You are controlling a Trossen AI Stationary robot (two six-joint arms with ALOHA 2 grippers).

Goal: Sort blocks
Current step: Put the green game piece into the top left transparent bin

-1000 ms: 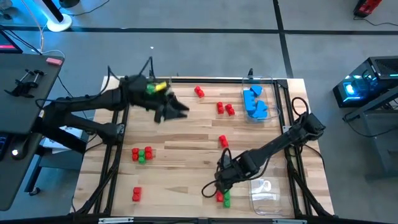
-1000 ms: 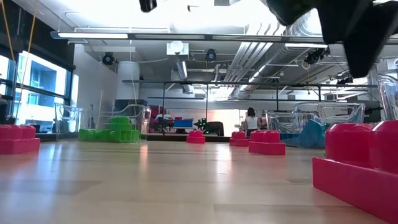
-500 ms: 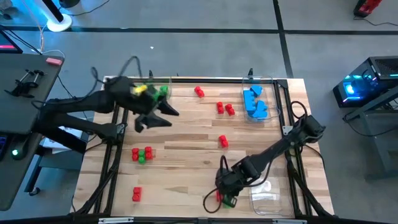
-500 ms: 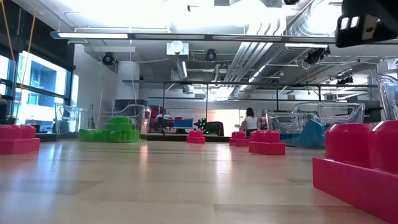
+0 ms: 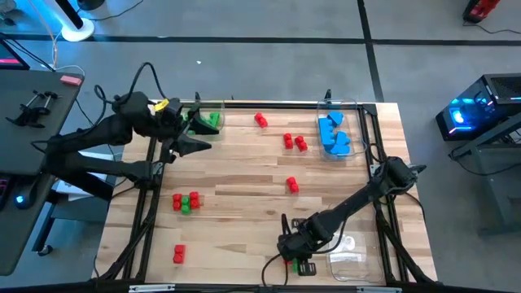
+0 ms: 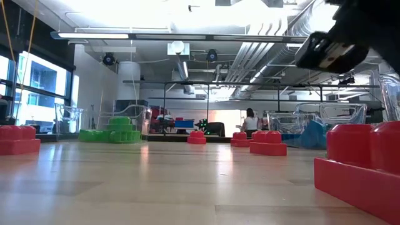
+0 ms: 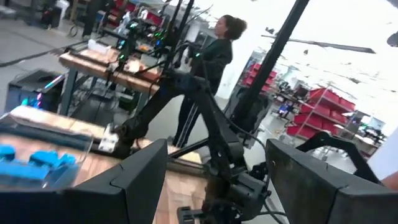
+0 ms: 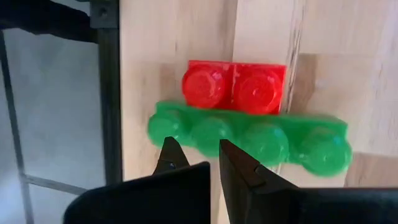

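From above, the right gripper (image 5: 298,259) is down low at the near edge of the wooden table (image 5: 244,183), its jaws drawn together over a red and green block pair that it mostly hides. Just beside it on the outer side lies a clear tray (image 5: 348,254). The left gripper (image 5: 198,140) hangs above the far left corner, jaws standing apart with nothing between them; a heap of green blocks (image 5: 210,120) in a clear bin sits just beyond its tips. Well away from either gripper, red blocks (image 5: 294,142) are scattered over the middle, a red-and-green cluster (image 5: 186,202) lies toward the left, a lone red block (image 5: 179,254) sits near the front left, and blue blocks (image 5: 333,134) fill a tray at the far right.

From table height, a big red block (image 6: 361,169) looms close at the right, with part of a dark arm above it; which arm, I can't tell. Green blocks (image 6: 112,132) sit far back.

Through the left wrist camera the two dark fingers (image 7: 118,186) stand wide apart, empty, with the other arm and a person (image 7: 211,59) beyond them.

Through the right wrist camera the fingertips (image 8: 245,165) are nearly together, with just a thin gap, holding nothing, right at the edge of a long green block (image 8: 249,140). A red two-stud block (image 8: 233,86) touches that green one on the side away from the jaws.
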